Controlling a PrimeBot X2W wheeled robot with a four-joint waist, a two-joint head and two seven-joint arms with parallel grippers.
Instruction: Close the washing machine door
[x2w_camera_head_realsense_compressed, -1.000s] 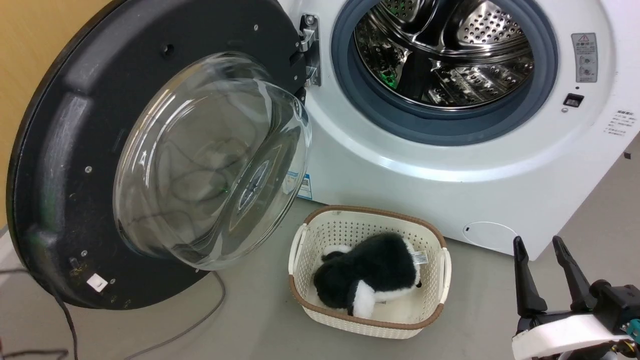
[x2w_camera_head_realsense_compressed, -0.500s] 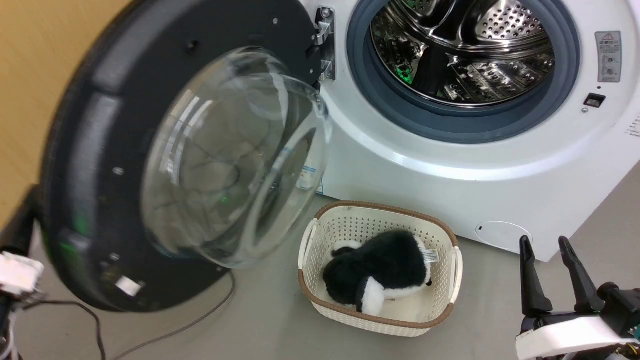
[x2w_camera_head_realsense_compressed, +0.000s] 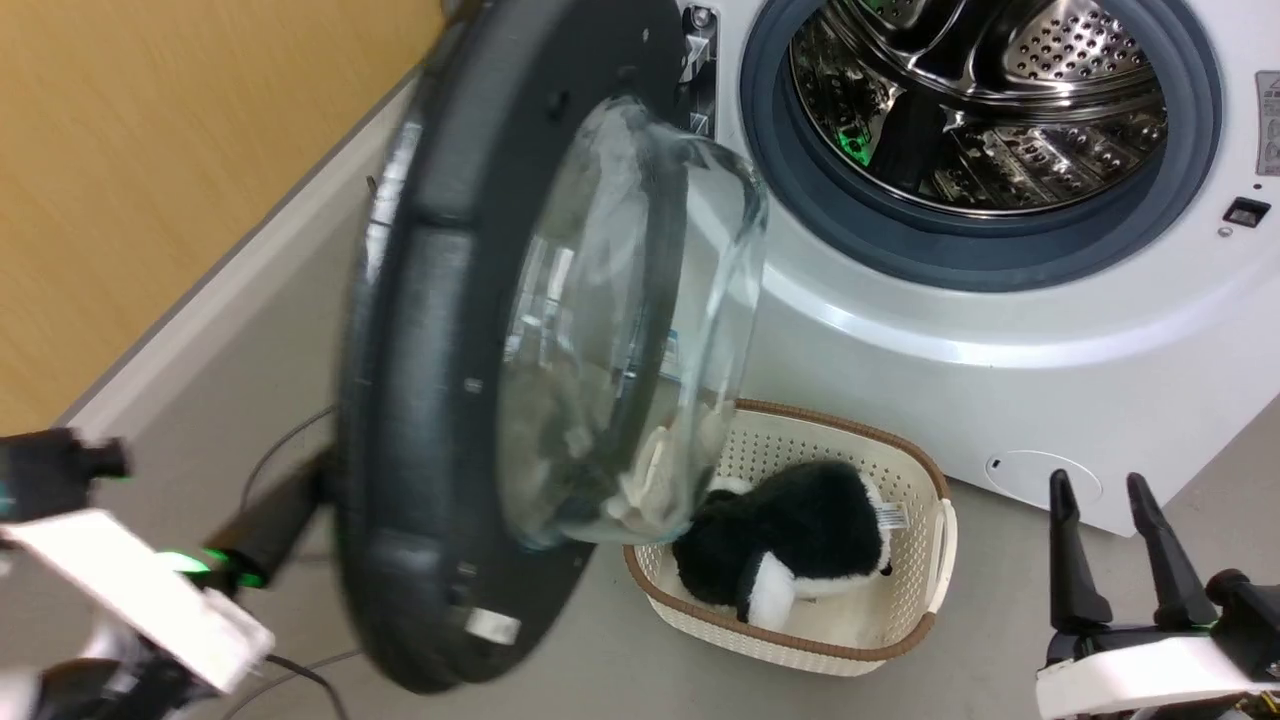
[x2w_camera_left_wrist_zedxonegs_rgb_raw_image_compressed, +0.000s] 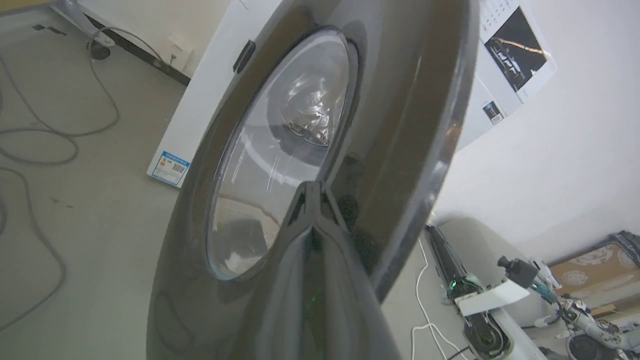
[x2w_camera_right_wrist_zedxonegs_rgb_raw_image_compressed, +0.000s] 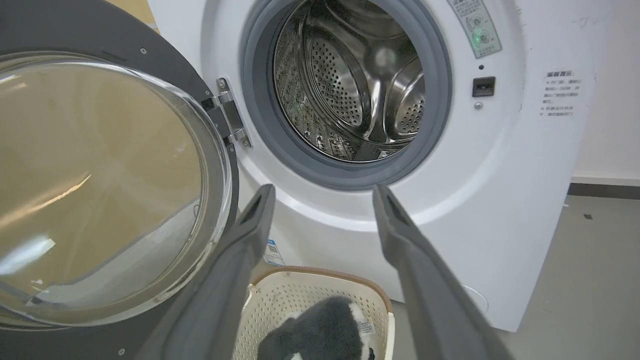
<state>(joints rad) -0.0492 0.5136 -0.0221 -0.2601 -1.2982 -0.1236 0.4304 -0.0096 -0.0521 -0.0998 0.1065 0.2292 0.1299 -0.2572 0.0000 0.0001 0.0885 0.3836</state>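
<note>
Grey floor (x2w_camera_head_realsense_compressed: 1000, 610), wood-panel wall (x2w_camera_head_realsense_compressed: 150, 150) left of the washing machine (x2w_camera_head_realsense_compressed: 1000, 380). Steel drum (x2w_camera_head_realsense_compressed: 1000, 100) exposed, grey gasket (x2w_camera_head_realsense_compressed: 960, 255) around it.

Washing machine door (x2w_camera_head_realsense_compressed: 420, 400) hangs on the hinge (x2w_camera_head_realsense_compressed: 697, 60) at the left of the machine's opening. It's roughly half swung and stands out from the machine's front, glass bowl facing the opening. Motion blur on it in head view.

White basket (x2w_camera_head_realsense_compressed: 800, 455) sits on the floor just in front of the machine, below the opening, with a black-and-white plush toy (x2w_camera_head_realsense_compressed: 790, 540) inside. The bowl overlaps the basket's left rim in head view; can't tell the clearance.

Left claw (x2w_camera_left_wrist_zedxonegs_rgb_raw_image_compressed: 312, 190): fingers pinched together, nothing held, tips against the door's glossy black ring beside the window, on the face away from the machine. Right claw (x2w_camera_head_realsense_compressed: 1097, 480): fingers spread, empty, low in front of the machine's right corner, well apart from the door.

Step in hand: push-to-close. My take:
- Contact out toward the free edge, far from the hinge, for leverage.
- Follow the arc so the tips don't skid across the gloss onto the glass.
- Steady push, then a firm finish until the catch seats in the latch slot (x2w_camera_head_realsense_compressed: 1245, 211) right of the machine's opening.
- Right claw parked outside the sweep.

Risks: the basket fouling the door's lower edge, and the cable (x2w_camera_left_wrist_zedxonegs_rgb_raw_image_compressed: 60, 135) on the floor left of the machine snagging the arm.
</note>
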